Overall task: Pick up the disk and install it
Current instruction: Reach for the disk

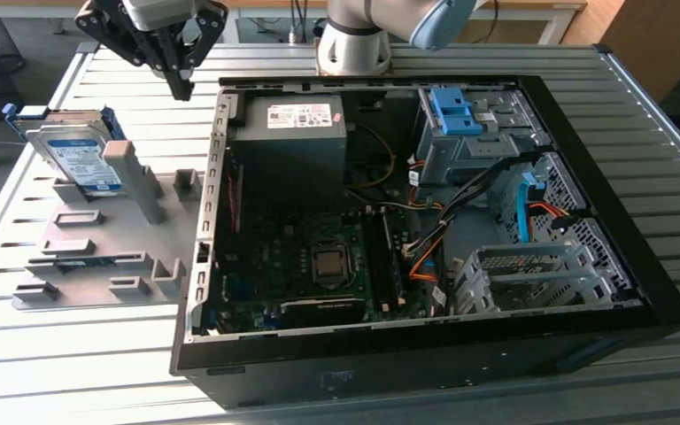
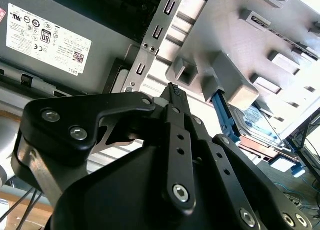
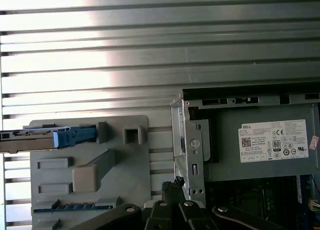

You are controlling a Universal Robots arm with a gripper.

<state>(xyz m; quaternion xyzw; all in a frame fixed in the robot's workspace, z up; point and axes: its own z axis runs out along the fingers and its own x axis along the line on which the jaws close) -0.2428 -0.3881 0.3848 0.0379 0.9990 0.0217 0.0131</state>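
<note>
In the exterior view the open black metal computer case is nearest. The black pincer is closed on nothing. Below it, toward the exterior view's left, the silver, blue-framed disk leans on a grey plastic stand. In the second wrist view the disk lies past the tips. In the first wrist view the disk is edge-on. It is probably stiff, hefty and shock-shy, so grip the frame's sides.

The pincer points straight down, apparently closed and empty

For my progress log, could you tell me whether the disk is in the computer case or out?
Out: the disk leans on the grey fixture beside the case, apart from the gripper.
</note>
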